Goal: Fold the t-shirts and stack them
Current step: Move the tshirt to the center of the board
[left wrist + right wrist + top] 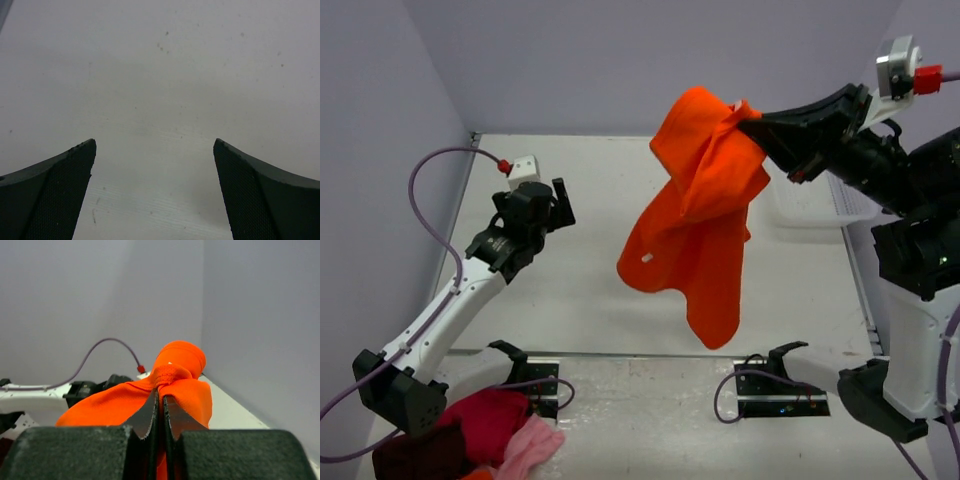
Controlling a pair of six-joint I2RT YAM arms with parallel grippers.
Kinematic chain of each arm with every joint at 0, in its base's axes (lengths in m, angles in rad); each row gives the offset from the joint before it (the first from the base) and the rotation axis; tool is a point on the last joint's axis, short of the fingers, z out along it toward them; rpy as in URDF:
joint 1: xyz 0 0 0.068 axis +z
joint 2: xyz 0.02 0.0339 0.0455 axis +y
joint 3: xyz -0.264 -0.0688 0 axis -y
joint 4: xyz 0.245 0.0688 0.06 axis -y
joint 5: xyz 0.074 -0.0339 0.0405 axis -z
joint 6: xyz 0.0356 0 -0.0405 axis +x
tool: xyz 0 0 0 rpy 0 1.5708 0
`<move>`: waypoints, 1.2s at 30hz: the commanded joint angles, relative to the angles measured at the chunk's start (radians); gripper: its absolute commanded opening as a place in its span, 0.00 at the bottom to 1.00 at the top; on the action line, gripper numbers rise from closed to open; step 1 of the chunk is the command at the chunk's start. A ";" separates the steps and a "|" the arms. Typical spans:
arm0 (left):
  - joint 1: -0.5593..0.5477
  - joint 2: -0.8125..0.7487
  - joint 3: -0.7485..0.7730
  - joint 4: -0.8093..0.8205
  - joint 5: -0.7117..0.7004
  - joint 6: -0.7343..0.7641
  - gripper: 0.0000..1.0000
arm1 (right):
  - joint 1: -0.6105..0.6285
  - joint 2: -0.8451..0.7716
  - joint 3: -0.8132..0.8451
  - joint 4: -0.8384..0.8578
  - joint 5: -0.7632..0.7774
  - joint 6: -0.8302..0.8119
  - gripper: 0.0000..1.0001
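Your right claw [161,396] pinches the orange t-shirt [695,220] aloft (clear of the tabletop [570,290]); left claw [155,142] stands open.

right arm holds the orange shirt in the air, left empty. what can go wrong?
The right gripper pinches only a small bunched fold of the t-shirt; it could slip.
It hangs twisted, so lowering it may leave a crumpled heap.
The open left gripper, over bare table, looks too far off to help spread it.

Soft matt orange cloth t-shirt [698,225], scuffed matt white table [580,290]
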 commanded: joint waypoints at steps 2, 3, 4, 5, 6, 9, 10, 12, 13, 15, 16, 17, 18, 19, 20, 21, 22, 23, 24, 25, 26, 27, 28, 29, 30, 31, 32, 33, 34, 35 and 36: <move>-0.042 -0.031 0.186 -0.056 -0.295 -0.034 1.00 | 0.118 -0.119 -0.232 0.056 0.115 -0.100 0.00; -0.049 -0.026 0.207 -0.055 -0.300 0.007 1.00 | 0.136 -0.130 -0.249 0.047 0.121 -0.111 0.00; -0.047 -0.014 0.229 -0.052 -0.306 0.034 1.00 | 0.153 -0.134 -0.260 0.033 0.129 -0.120 0.00; -0.047 -0.009 0.256 -0.064 -0.321 0.057 1.00 | 0.178 -0.136 -0.268 -0.008 0.163 -0.128 0.00; -0.047 -0.012 0.307 -0.085 -0.346 0.082 1.00 | 0.262 -0.130 -0.257 -0.054 0.202 -0.154 0.00; -0.047 -0.035 0.391 -0.137 -0.402 0.095 1.00 | 0.382 -0.119 -0.249 -0.097 0.337 -0.195 0.00; -0.047 -0.053 0.407 -0.172 -0.415 0.101 1.00 | 0.402 -0.108 -0.234 -0.118 0.362 -0.194 0.00; -0.047 -0.064 0.456 -0.222 -0.465 0.107 1.00 | 0.445 -0.053 -0.173 -0.190 0.391 -0.192 0.00; -0.047 -0.070 0.465 -0.254 -0.473 0.110 1.00 | 0.451 -0.035 -0.157 -0.206 0.405 -0.192 0.00; -0.047 -0.086 0.465 -0.269 -0.484 0.136 1.00 | 0.469 0.019 -0.150 -0.234 0.422 -0.208 0.00; -0.047 -0.095 0.461 -0.268 -0.489 0.136 1.00 | 0.471 0.033 -0.159 -0.231 0.434 -0.209 0.00; -0.047 -0.104 0.441 -0.256 -0.489 0.154 1.00 | 0.473 0.045 -0.179 -0.215 0.444 -0.211 0.00; -0.047 -0.124 0.432 -0.231 -0.487 0.165 1.00 | 0.474 0.059 -0.180 -0.214 0.448 -0.212 0.00; -0.047 -0.132 0.425 -0.223 -0.489 0.171 1.00 | 0.474 0.100 -0.173 -0.215 0.465 -0.218 0.00; -0.047 -0.141 0.410 -0.213 -0.495 0.183 1.00 | 0.474 0.123 -0.145 -0.235 0.467 -0.232 0.00; -0.047 -0.150 0.405 -0.202 -0.496 0.185 1.00 | 0.479 0.140 -0.133 -0.241 0.461 -0.246 0.00; -0.047 -0.155 0.399 -0.194 -0.496 0.185 1.00 | 0.485 0.142 -0.133 -0.235 0.461 -0.249 0.00; -0.047 -0.158 0.383 -0.182 -0.477 0.206 1.00 | 0.506 0.137 -0.136 -0.205 0.482 -0.257 0.00; -0.047 -0.158 0.376 -0.164 -0.470 0.211 1.00 | 0.525 0.137 -0.121 -0.211 0.496 -0.267 0.00; -0.047 -0.156 0.372 -0.159 -0.469 0.213 1.00 | 0.546 0.140 -0.098 -0.223 0.516 -0.277 0.00; -0.047 -0.153 0.359 -0.156 -0.469 0.220 1.00 | 0.593 0.158 -0.028 -0.271 0.551 -0.287 0.00; -0.047 -0.146 0.352 -0.141 -0.466 0.226 1.00 | 0.618 0.168 0.005 -0.298 0.565 -0.312 0.00; -0.047 -0.143 0.343 -0.134 -0.467 0.228 1.00 | 0.643 0.171 0.028 -0.322 0.582 -0.321 0.00; -0.047 -0.139 0.320 -0.125 -0.467 0.230 1.00 | 0.693 0.168 0.060 -0.329 0.594 -0.330 0.00; -0.047 -0.138 0.304 -0.112 -0.469 0.234 1.00 | 0.715 0.163 0.071 -0.332 0.608 -0.338 0.00; -0.047 -0.135 0.295 -0.099 -0.469 0.234 1.00 | 0.733 0.160 0.087 -0.339 0.623 -0.341 0.00; -0.047 -0.132 0.280 -0.098 -0.473 0.225 1.00 | 0.771 0.157 0.122 -0.364 0.644 -0.341 0.00; -0.047 -0.124 0.270 -0.096 -0.476 0.213 1.00 | 0.801 0.159 0.157 -0.397 0.690 -0.375 0.00; -0.047 -0.121 0.270 -0.096 -0.479 0.213 1.00 | 0.801 0.156 0.157 -0.404 0.703 -0.378 0.00; -0.047 -0.117 0.263 -0.095 -0.493 0.204 1.00 | 0.822 0.146 0.151 -0.404 0.723 -0.389 0.00; -0.047 -0.112 0.257 -0.087 -0.495 0.202 1.00 | 0.831 0.113 0.136 -0.393 0.737 -0.393 0.00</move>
